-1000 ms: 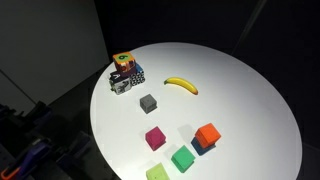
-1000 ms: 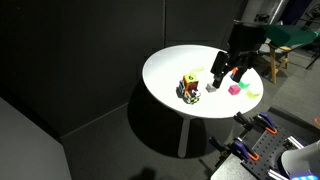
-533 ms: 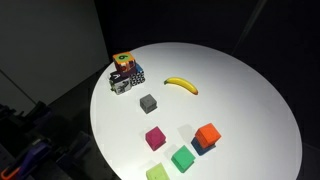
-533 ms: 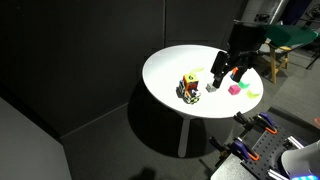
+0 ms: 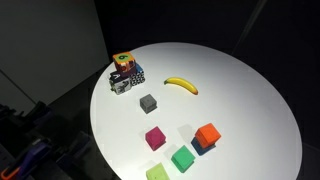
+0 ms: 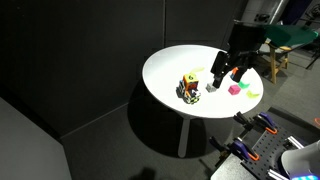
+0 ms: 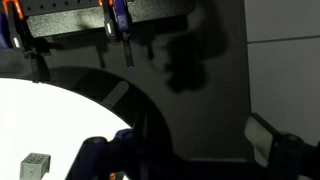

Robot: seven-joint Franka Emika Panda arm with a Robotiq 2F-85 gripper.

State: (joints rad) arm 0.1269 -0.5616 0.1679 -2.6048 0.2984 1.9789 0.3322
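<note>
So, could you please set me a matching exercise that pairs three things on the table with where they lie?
Things:
1. banana
2. grey cube
3. green cube

Places:
a. close beside the orange cube
b. toward the middle of the table, apart from the cubes
c. between the coloured stack and the magenta cube

Pairs: 1-b; 2-c; 3-a.

The room is dark. Hard light from above makes the white worktop glare in both exterior views. The pictures are small and soft. In the wrist view the pincer is blurred and in shadow.
</note>
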